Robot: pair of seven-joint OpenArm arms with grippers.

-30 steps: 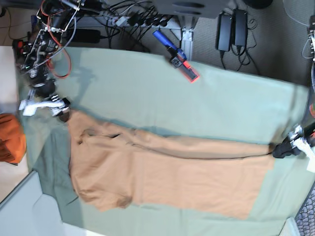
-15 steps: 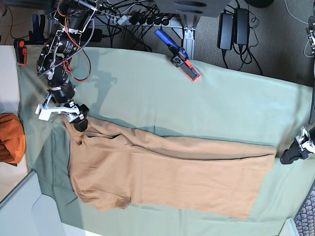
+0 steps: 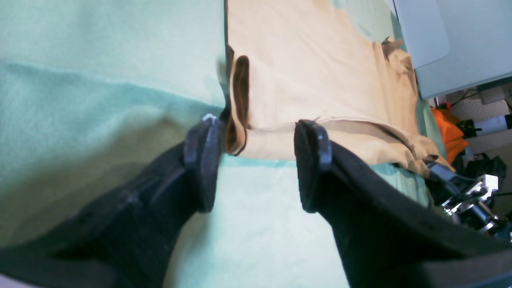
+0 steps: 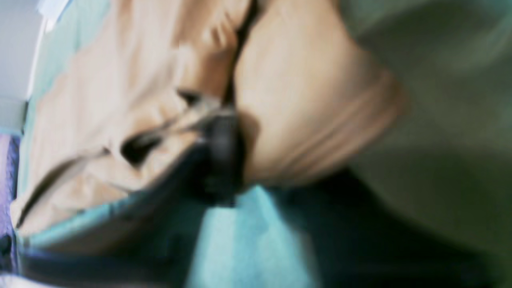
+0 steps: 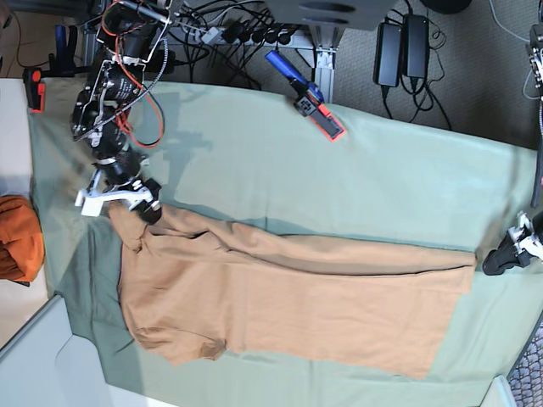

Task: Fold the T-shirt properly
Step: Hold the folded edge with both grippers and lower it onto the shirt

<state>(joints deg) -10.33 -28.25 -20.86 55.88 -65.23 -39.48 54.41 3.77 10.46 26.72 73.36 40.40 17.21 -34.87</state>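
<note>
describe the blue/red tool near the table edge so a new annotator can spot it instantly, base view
Start at the pale green table cloth covering the table and follow its far edge, beside the floor cables. A slim handheld tool lies diagonally across that edge, away from the T-shirt. Its blue handle and red-orange tip set it apart; nothing nearby shares those colours.

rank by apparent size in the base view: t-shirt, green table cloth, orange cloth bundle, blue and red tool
1. green table cloth
2. T-shirt
3. orange cloth bundle, partly cut off at the edge
4. blue and red tool, roughly similar, so unsure
</note>
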